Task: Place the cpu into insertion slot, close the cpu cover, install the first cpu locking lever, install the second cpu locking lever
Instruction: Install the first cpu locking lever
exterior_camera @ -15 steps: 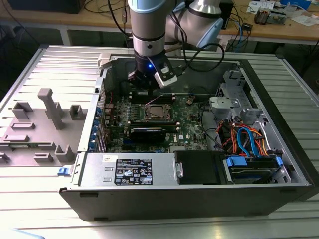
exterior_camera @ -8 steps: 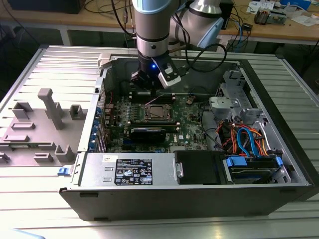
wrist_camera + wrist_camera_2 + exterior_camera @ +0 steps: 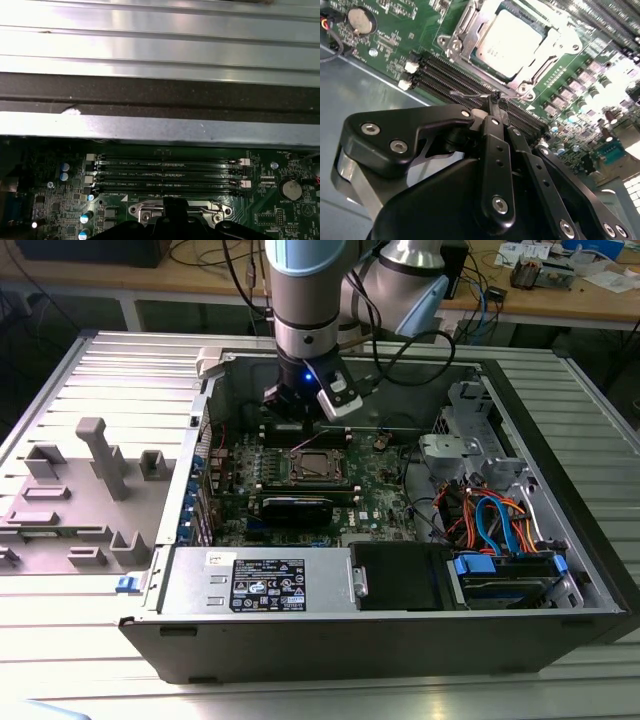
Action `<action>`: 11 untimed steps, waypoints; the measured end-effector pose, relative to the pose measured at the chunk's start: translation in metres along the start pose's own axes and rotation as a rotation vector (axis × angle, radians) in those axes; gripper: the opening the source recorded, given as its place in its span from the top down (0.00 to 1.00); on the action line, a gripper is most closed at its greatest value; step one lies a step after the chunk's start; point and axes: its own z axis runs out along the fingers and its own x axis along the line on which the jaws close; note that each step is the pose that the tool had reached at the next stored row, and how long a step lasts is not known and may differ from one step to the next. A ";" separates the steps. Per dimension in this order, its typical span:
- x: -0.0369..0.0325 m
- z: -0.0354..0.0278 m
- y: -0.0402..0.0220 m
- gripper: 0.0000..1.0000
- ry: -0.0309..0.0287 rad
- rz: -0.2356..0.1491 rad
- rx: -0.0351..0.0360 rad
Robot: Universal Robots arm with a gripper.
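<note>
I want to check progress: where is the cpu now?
In the second wrist view the cpu lies flat inside the cpu cover frame on the green board, beside the long memory slots, just ahead of the gripper.

Cpu (image 3: pixel 512 42) seated flat, silver top up, with the cpu cover (image 3: pixel 456 44) lying closed around its edges. Gripper (image 3: pixel 493 102) sits over the black memory slots (image 3: pixel 442 67) just beside the cover, jaws drawn together. Thin wire lever (image 3: pixel 467 94) meets the tip; grip on it not discernible. Coin cell (image 3: pixel 361 20) on the green board (image 3: pixel 395 45).
</note>
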 end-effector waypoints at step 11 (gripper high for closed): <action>-0.0048 0.0070 -0.0020 0.89 -0.0009 0.002 -0.0273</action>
